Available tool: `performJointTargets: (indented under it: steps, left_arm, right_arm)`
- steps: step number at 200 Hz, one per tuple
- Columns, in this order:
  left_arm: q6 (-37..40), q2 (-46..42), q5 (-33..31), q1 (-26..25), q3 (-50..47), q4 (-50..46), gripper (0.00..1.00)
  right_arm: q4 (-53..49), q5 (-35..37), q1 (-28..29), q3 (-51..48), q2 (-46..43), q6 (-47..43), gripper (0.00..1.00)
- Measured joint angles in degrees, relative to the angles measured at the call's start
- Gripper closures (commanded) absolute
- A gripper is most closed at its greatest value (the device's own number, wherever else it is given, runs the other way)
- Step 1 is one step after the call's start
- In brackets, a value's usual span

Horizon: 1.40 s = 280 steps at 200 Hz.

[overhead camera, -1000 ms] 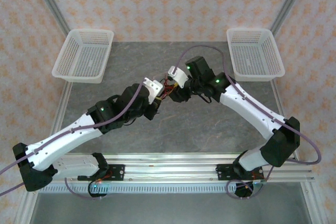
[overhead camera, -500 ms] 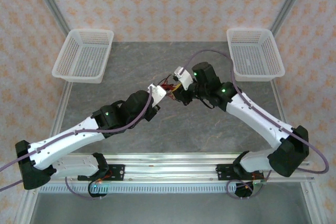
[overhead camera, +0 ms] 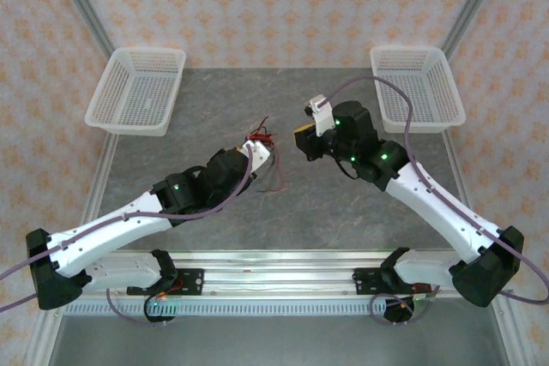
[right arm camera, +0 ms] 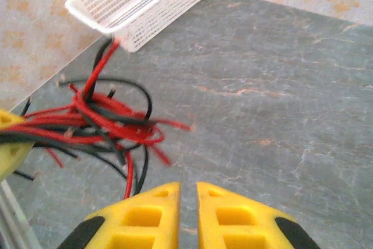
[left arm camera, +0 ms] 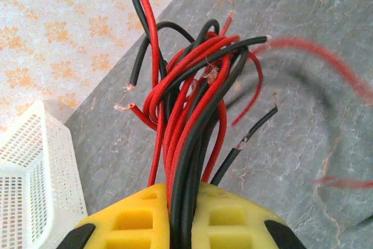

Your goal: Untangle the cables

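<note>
Cables, thin red and black wires (left arm camera: 192,115) in a tangled bunch, are clamped between the left claw (left arm camera: 182,214) fingers above the grey surface (overhead camera: 283,203) centre. Right claw (right arm camera: 186,211) nearly closed, empty, apart. Two white mesh baskets (overhead camera: 137,90) (overhead camera: 417,87) at far corners.

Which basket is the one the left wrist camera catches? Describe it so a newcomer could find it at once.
Start at the grey table and look to its far left corner. The white mesh basket there sits beyond the left gripper holding the red and black cables; its twin sits at the far right.
</note>
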Motion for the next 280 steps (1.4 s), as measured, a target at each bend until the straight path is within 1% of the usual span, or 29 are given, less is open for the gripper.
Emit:
performJointTargets:
  steps: [21, 32, 40, 53, 67, 72, 83, 105, 129, 181, 233, 261, 280]
  left_arm:
    - [0.0, 0.5, 0.2, -0.1, 0.0, -0.4, 1.0]
    - [-0.1, 0.9, 0.6, -0.4, 0.1, -0.8, 1.0]
    - [-0.3, 1.3, 1.2, -0.7, 0.3, -1.2, 1.0]
    - [-0.8, 2.4, 2.7, -0.8, 1.3, -2.3, 1.0]
    - [-1.6, 3.6, 4.3, -0.7, 2.4, -2.9, 1.0]
    - [-1.7, 3.9, 4.9, -0.7, 2.7, -2.9, 1.0]
    - [-1.7, 4.2, 6.2, -0.8, 3.1, -3.0, 1.0]
    - [-1.6, 4.2, 7.8, -0.7, 3.1, -2.9, 1.0]
    - [-1.4, 4.2, 8.7, -0.7, 3.1, -2.8, 1.0]
    - [0.0, 2.3, 12.5, -0.7, 3.1, -1.8, 1.0]
    - [-0.2, 0.9, 16.6, -0.7, 3.1, -2.2, 1.0]
    - [-0.3, -0.6, 18.8, -0.7, 3.1, -2.9, 1.0]
    - [-0.7, -1.6, 20.5, -0.7, 3.1, -3.5, 1.0]
  right_arm:
    - [-0.3, 0.9, -0.1, 3.0, 1.0, 0.2, 0.86]
    - [-0.4, 1.1, -0.1, 5.3, 2.4, 0.2, 0.83]
    - [-0.3, 1.2, -0.1, 6.7, 3.4, 0.3, 0.76]
    - [-0.2, 0.4, -0.1, 7.5, 4.5, -0.1, 0.6]
    - [-1.1, -2.4, -0.1, 7.4, 5.0, -1.2, 0.45]
    - [-1.3, -3.6, -0.1, 7.2, 5.1, -2.1, 0.41]
    - [-2.4, -6.1, 0.2, 6.7, 5.1, -3.4, 0.37]
    - [-4.8, -10.4, 1.0, 6.3, 5.1, -5.9, 0.36]
    - [-6.5, -13.1, 1.8, 6.3, 5.5, -7.6, 0.37]
    - [-8.9, -16.4, 2.0, 5.8, 8.8, -11.2, 0.38]
    - [-9.5, -16.6, 2.2, 5.7, 9.1, -15.5, 0.39]
    - [-9.9, -18.4, 2.2, 5.4, 9.0, -19.1, 0.36]
    - [-9.9, -20.3, 2.2, 4.9, 9.0, -21.8, 0.36]
